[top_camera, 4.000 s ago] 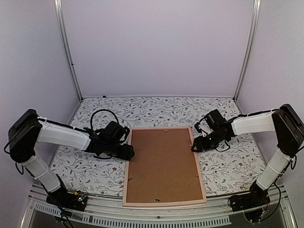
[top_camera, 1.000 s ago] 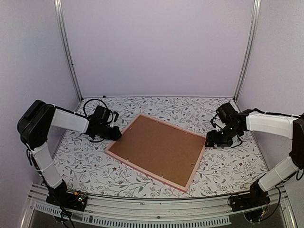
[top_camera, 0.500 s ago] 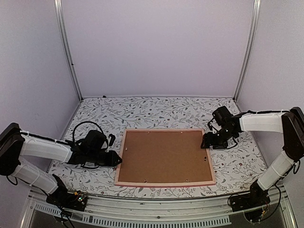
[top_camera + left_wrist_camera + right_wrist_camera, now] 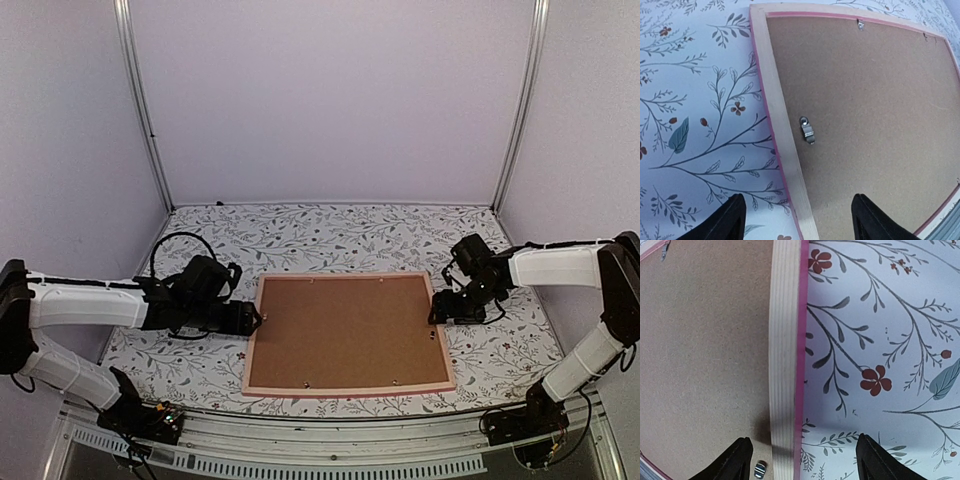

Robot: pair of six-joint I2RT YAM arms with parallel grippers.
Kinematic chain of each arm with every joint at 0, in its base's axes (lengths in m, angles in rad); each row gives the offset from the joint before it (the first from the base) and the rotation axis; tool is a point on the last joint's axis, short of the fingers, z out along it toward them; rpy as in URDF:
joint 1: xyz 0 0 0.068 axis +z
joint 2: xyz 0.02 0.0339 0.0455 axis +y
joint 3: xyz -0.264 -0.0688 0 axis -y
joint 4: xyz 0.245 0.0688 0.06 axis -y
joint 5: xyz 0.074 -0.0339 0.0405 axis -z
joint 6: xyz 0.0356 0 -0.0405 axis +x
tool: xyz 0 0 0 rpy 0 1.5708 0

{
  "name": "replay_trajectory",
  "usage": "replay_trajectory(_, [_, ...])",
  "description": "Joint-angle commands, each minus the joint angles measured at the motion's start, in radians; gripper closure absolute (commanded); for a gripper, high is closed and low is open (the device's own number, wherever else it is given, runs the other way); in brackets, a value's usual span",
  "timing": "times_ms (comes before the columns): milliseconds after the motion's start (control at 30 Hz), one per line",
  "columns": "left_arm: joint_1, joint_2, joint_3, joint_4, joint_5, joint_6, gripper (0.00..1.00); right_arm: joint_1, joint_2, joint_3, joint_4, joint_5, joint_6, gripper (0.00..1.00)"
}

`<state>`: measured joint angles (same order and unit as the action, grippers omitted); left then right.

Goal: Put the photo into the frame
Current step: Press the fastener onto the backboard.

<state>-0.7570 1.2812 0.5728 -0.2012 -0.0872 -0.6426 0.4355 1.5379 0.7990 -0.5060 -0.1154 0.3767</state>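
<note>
Left gripper [image 4: 799,222]: jaws wide apart, gripping nothing, the left rail of the frame [image 4: 779,115] lying between them. Frame: flat on the table [image 4: 695,75], face down, brown backing board [image 4: 880,100] and metal clip [image 4: 807,130] uppermost; judged light, stiff and thin-railed, best taken by a rail edge. Right gripper [image 4: 801,462]: jaws wide apart, empty, straddling the right rail. Photo: not in view.
</note>
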Motion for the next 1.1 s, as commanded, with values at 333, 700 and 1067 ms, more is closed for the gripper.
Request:
replay_trajectory(333, [0.001, 0.199, 0.139, 0.008, -0.054, 0.114, 0.24, 0.067, -0.092, -0.092, 0.026, -0.046, 0.05, 0.33])
replay_trajectory(700, [0.006, 0.231, 0.141, 0.02, -0.064, 0.123, 0.24, 0.069, -0.068, -0.098, 0.057, -0.059, 0.059, 0.49])
replay_trajectory(1067, [0.008, 0.232, 0.135, 0.019, -0.068, 0.127, 0.24, 0.068, -0.079, -0.112, 0.033, -0.056, 0.051, 0.62])
